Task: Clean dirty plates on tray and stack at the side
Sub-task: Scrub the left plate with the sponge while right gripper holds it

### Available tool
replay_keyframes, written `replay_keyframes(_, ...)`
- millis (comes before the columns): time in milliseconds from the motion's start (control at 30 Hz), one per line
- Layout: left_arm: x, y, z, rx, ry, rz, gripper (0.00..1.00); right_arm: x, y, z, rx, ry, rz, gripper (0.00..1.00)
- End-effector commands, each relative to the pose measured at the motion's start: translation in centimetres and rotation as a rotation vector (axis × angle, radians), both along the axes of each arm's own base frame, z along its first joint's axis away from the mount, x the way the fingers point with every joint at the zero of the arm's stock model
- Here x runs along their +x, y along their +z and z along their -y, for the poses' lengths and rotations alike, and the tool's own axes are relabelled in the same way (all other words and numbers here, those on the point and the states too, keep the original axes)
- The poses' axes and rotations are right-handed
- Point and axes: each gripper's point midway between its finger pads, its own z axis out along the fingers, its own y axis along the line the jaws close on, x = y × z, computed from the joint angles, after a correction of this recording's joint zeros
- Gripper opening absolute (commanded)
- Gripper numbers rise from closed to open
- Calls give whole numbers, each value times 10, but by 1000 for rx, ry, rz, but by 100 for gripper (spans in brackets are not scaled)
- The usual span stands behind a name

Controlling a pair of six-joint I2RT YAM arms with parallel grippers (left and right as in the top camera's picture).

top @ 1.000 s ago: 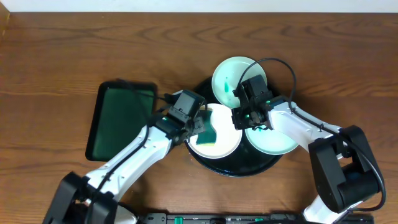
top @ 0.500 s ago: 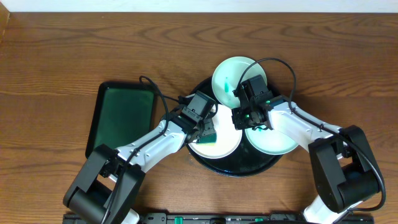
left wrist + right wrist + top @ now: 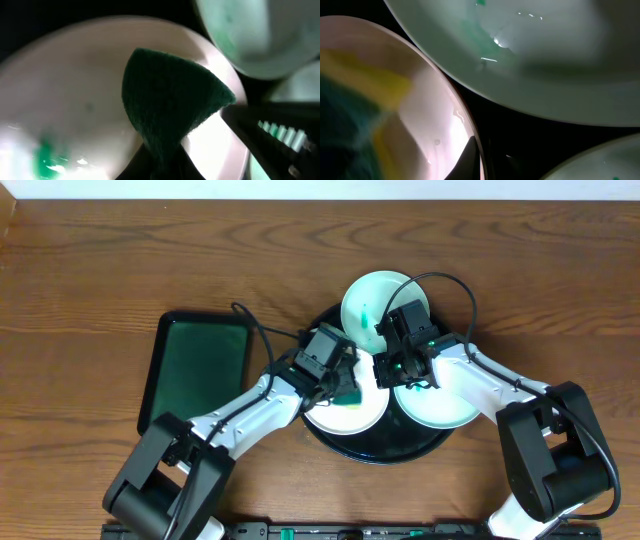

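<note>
Three pale mint plates lie on the round black tray [image 3: 345, 448]: one at the back [image 3: 366, 298], one at the left [image 3: 345, 418], one at the right [image 3: 440, 408]. My left gripper [image 3: 347, 385] is shut on a dark green sponge [image 3: 167, 97] held over the left plate [image 3: 75, 85], which carries a teal smear [image 3: 46, 156]. My right gripper [image 3: 384, 370] is shut on that plate's right rim [image 3: 470, 135]. The back plate [image 3: 530, 55] shows a green smear [image 3: 477, 31]. In the wrist views my left gripper [image 3: 160, 167] and right gripper [image 3: 477, 162] sit at the bottom edge.
A dark green rectangular tray [image 3: 195, 372] lies left of the black tray on the wooden table [image 3: 100, 270]. The right arm's cable [image 3: 455, 285] loops over the back plate. Both arms cross the near part of the table.
My left gripper has moved right over the left plate and pinched down on the sponge. The right gripper has stayed on the plate's rim.
</note>
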Motion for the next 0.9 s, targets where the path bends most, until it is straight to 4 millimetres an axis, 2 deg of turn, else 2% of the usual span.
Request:
replay_keyframes(0, -10, -10, -2, 62, -6, -20, 7, 0, 0, -6, 14, 11, -5, 3)
replay_keyframes(133, -19, -29, -36, 238, 42, -57, 7, 0, 0, -6, 13, 10, -7, 2)
replay_keyframes(200, -18, -31, -61, 348, 87, -49, 7, 0, 0, -6, 13, 10, -7, 2)
replay_keyframes(333, -10, -28, -108, 527, 178, -16, 7, -1, -1, -6, 12, 11, -9, 1)
replay_keyframes(500, 4, -12, -131, 565, 250, 36, 7, -2, -1, -4, 4, 10, -14, 1)
replay_keyframes(600, 14, 7, -136, 564, 286, 98, 7, -3, -2, -2, -5, 8, -20, 1)
replay_keyframes(667, 18, 17, -132, 526, 293, 129, 7, -4, -2, -2, -6, 8, -21, 1)
replay_keyframes(733, 19, 20, -118, 448, 275, 125, 7, -3, -2, -2, -5, 7, -20, 1)
replay_keyframes(867, 17, 11, -67, 203, 179, 55, 7, -3, -2, -3, -4, 7, -18, 1)
